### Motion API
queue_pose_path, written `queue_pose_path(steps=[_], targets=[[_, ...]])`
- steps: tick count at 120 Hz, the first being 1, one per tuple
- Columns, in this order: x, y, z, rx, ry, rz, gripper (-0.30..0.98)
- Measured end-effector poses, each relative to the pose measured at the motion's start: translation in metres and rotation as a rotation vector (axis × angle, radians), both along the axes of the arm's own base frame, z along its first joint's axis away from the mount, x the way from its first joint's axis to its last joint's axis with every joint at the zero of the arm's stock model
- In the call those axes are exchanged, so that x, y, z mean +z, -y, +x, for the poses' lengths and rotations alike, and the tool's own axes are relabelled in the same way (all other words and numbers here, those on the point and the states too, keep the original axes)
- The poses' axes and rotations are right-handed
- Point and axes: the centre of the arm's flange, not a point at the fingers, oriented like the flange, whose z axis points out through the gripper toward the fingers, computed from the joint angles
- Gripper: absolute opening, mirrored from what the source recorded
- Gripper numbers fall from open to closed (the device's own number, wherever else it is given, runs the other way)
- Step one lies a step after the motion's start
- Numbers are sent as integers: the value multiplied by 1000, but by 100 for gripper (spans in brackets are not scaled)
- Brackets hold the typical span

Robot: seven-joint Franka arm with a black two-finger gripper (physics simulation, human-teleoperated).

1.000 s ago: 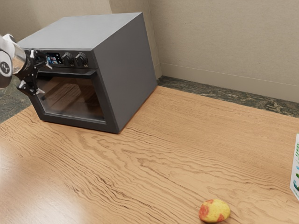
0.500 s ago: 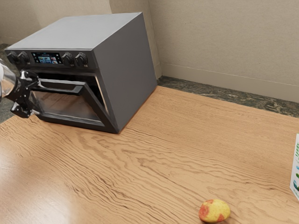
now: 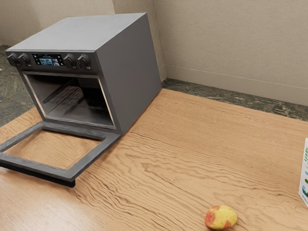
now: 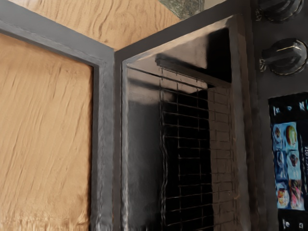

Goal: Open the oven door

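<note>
oven door (image 3: 91, 156) lowered, cavity (image 3: 77, 98) open

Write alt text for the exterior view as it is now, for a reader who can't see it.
A gray countertop oven stands on a wooden table with its door folded fully down, showing a wire rack inside. Knobs flank a lit display above the opening; a yellow-and-red fruit lies nearer the camera.
</note>
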Motion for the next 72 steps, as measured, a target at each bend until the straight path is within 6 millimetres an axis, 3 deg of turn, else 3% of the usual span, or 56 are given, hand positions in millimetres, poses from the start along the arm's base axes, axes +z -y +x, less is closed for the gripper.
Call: queue_pose_path(steps=[3, 6, 10, 14, 17, 24, 33, 39, 46, 55, 72], targets=[[54, 45, 18, -84, -1, 82, 68], [96, 93, 35, -173, -7, 150, 68], [122, 150, 57, -293, -39, 202, 68], [115, 204, 78, -423, -108, 214, 68], [96, 235, 90, -504, -179, 208, 68], [55, 276, 106, -622, -328, 193, 68], [10, 292, 115, -693, -487, 207, 68], [-29, 284, 126, -708, -580, 204, 68], [-57, 275, 131, -725, -643, 190, 69], [-70, 270, 130, -754, -673, 152, 69], [-78, 272, 129, -806, -682, 116, 69]])
